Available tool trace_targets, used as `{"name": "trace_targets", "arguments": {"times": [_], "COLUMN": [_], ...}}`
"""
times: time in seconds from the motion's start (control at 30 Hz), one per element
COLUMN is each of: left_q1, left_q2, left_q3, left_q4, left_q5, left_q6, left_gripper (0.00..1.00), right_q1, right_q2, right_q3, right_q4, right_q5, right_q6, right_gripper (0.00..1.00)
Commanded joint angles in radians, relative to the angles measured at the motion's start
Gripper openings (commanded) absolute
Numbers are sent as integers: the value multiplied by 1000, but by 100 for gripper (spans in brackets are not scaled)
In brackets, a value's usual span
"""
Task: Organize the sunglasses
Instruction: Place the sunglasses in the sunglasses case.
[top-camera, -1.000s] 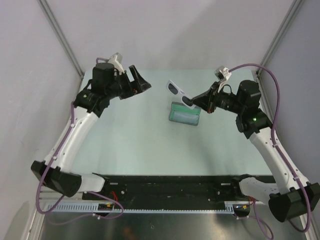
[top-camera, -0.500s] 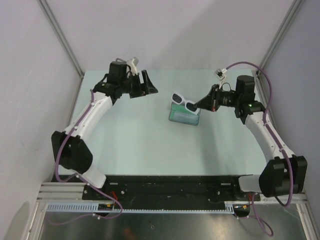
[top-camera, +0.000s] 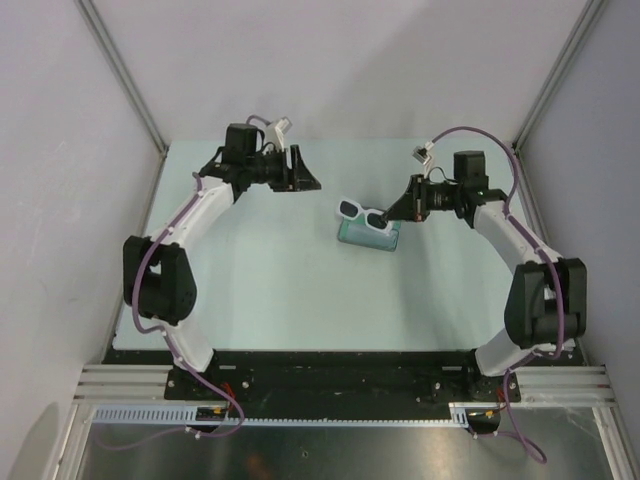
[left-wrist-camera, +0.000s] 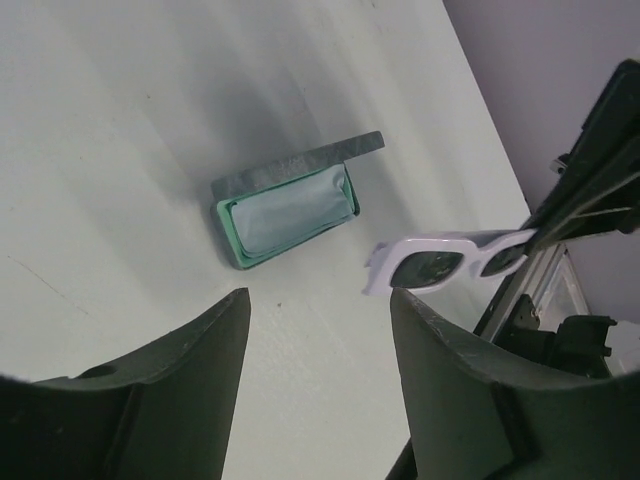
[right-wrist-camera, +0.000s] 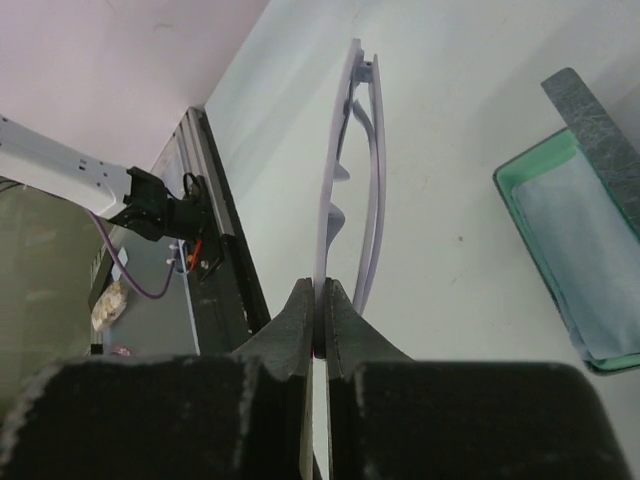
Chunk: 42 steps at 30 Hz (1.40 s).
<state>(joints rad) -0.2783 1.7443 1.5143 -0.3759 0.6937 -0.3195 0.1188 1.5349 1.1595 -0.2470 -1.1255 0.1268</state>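
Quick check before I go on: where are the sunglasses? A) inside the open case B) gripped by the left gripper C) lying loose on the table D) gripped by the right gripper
D: the right gripper is shut on one end of the sunglasses, beside the open case; the left gripper is open and empty.

I logged the sunglasses (top-camera: 363, 211) as white-framed with dark lenses; the case (top-camera: 368, 237) was grey outside, mint green inside; the table (top-camera: 270, 290) pale green.

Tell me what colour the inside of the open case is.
Mint green, visible around the pale cloth in the case. Best in the left wrist view.
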Motion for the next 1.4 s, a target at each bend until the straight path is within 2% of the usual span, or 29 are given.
{"name": "trace_targets", "arguments": {"times": [0.0, 0.13, 0.5, 0.73, 0.9, 1.13, 1.37], "left_q1": [11, 10, -19, -91, -104, -107, -116], "left_q2": [44, 66, 116, 179, 221, 241, 261], "left_q3": [21, -2, -46, -45, -42, -46, -48], "left_q4": [94, 121, 181, 193, 203, 207, 209], "left_q5": [82, 110, 125, 58, -11, -86, -92], "left_q6": [8, -9, -21, -36, -70, -98, -118], "left_gripper": [64, 63, 62, 62, 62, 61, 60], "right_q1": [1, -5, -8, -1, 13, 30, 42], "right_q2": [106, 201, 303, 321, 326, 392, 442], "right_q3": [146, 203, 232, 232, 233, 276, 310], "right_q4": [-220, -382, -387, -324, -265, -316, -330], "right_q5": [-30, 10, 27, 95, 139, 184, 187], "right_q6": [-228, -378, -470, -477, -483, -539, -573], "right_gripper": [0, 0, 0, 0, 0, 0, 0]}}
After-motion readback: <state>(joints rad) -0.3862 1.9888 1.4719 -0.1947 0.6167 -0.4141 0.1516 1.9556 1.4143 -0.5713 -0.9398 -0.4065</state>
